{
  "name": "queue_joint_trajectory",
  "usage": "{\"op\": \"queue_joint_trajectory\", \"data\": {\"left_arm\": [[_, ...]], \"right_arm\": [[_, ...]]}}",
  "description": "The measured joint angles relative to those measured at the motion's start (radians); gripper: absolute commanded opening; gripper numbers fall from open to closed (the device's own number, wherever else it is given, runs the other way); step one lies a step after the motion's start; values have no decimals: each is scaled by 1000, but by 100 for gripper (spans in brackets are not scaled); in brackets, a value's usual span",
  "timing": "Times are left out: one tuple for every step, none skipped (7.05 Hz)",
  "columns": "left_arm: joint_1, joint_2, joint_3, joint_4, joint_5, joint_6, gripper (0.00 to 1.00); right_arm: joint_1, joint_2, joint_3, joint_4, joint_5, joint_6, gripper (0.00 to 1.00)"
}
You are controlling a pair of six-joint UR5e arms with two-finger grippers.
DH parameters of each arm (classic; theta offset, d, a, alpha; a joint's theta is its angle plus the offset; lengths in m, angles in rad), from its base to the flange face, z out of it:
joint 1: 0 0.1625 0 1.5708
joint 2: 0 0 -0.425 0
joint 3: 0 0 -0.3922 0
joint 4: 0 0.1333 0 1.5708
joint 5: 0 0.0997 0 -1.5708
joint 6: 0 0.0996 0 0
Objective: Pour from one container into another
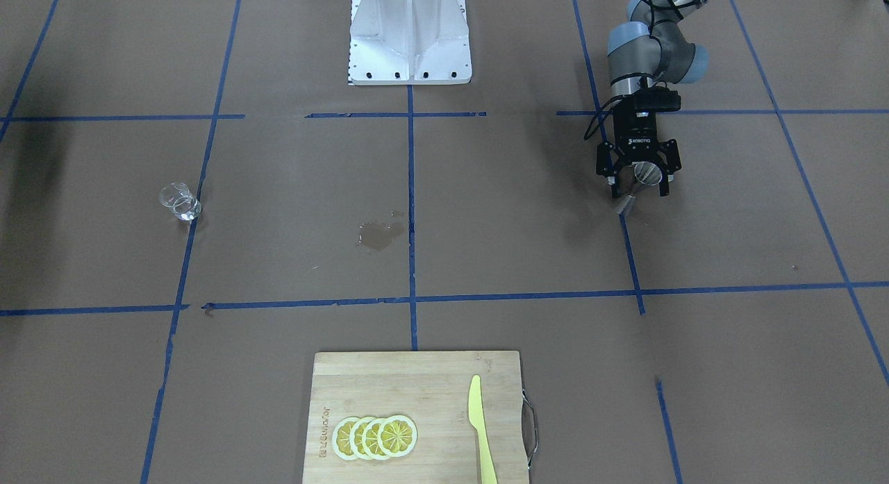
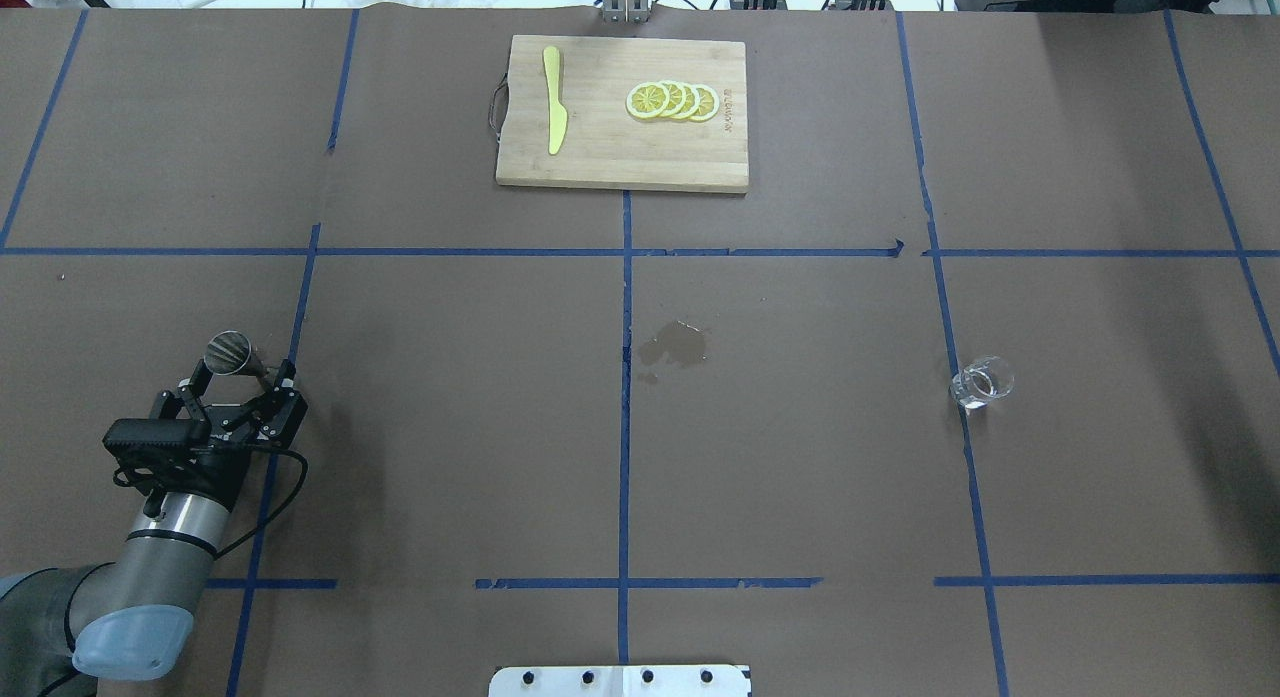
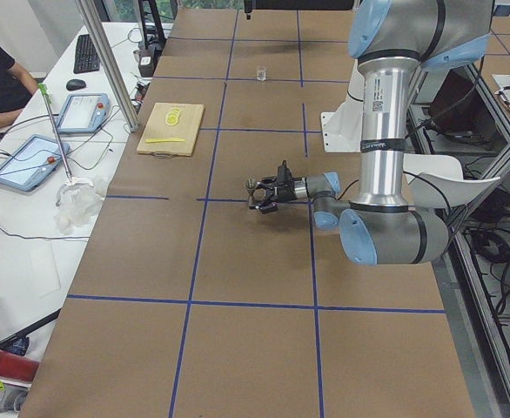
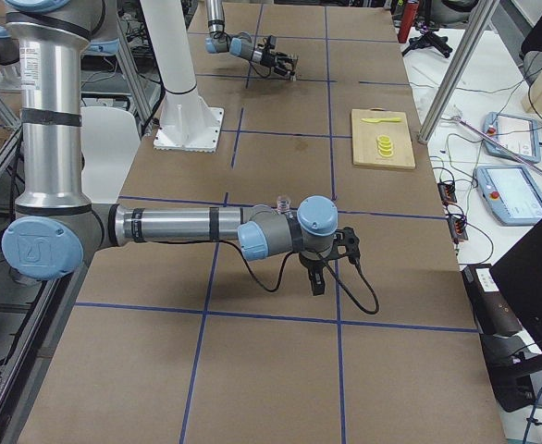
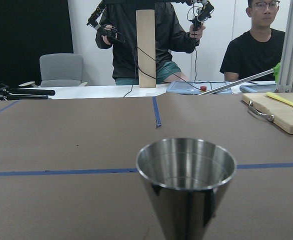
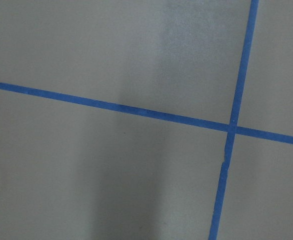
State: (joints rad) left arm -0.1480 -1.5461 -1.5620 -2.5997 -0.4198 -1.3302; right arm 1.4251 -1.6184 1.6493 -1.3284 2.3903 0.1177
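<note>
The grey steel jigger (image 1: 644, 174) stands upright on the brown table, and its top cone (image 5: 186, 176) fills the lower middle of the left wrist view. My left gripper (image 1: 639, 184) lies low and level, open, with its fingers spread on either side of the jigger (image 2: 230, 353). The clear glass cup (image 1: 179, 201) stands alone far across the table (image 2: 982, 382). My right gripper (image 4: 316, 277) shows only in the exterior left and right views, pointing down near the cup (image 4: 283, 202); I cannot tell whether it is open or shut. The right wrist view holds only table and blue tape.
A wooden cutting board (image 2: 600, 147) at the far edge carries lemon slices (image 2: 672, 100) and a yellow knife (image 2: 553, 112). A wet spot (image 2: 674, 346) marks the table's middle. The white robot base (image 1: 410, 36) stands at the near edge. Operators sit beyond the far side.
</note>
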Motion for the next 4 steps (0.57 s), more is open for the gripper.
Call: {"op": "queue_joint_trajectory", "data": {"left_arm": [[-4, -9, 3, -1, -1, 1, 81], [-6, -26, 3, -1, -2, 15, 62], [-8, -41, 3, -10, -2, 46, 46], [-9, -48, 3, -32, -2, 83, 44]], "right_arm": [[0, 0, 0, 0, 1, 0, 100], [0, 0, 0, 0, 1, -1, 100], [0, 0, 0, 0, 1, -1, 100], [0, 0, 1, 0, 1, -1, 100]]}}
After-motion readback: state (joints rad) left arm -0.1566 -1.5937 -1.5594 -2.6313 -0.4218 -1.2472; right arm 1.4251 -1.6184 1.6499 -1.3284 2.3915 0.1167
